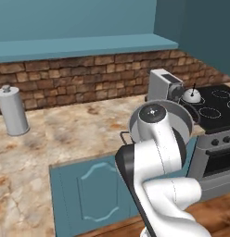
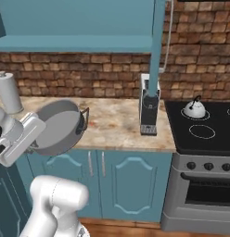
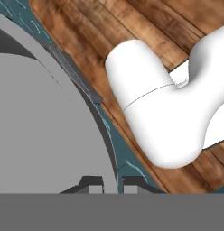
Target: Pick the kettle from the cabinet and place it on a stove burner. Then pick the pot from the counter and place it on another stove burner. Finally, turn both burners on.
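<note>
Beige-and-brown marbled stone counter (image 2: 117,122) runs under a red-brown brick backsplash (image 1: 79,78), w/ teal-blue wall cabinet (image 2: 79,23) above and low teal cabinets w/ curved-panel doors (image 2: 130,185) below; wood-plank floor (image 3: 145,27) seen past the arm in hand view. At right end of counter sits the grey stove w/ glossy black glass cooktop (image 2: 214,122) marked w/ thin white ring burners (image 2: 201,131). White Franka arm (image 1: 163,185) rises in front of the counter edge. Shallow round grey metal pot (image 2: 59,127) is off the counter, held up in the air and tipped so its open mouth faces roughly toward the cams, hanging over the counter's front edge; small loop handle (image 2: 85,118) shows on its right side in right base view, another at its left side in left base view. Gripper (image 3: 109,187) is clamped on the pot's rim: hand view shows the thin rim wall running between the two dark fingertips (image 3: 131,186), narrow gap, pot's grey inside spreading left. Tall grey cylindrical canister (image 1: 12,111) stands upright far left on counter by the bricks. Grey boxy appliance (image 2: 149,111) stands on counter just beside the stove. Small dome-shaped silvery-white kettle (image 2: 194,109) w/ thin black arched handle sits upright on a rear ring; the ring nearer the front of it is bare. Stove knobs (image 2: 208,166) sit in a row on the front panel.
</note>
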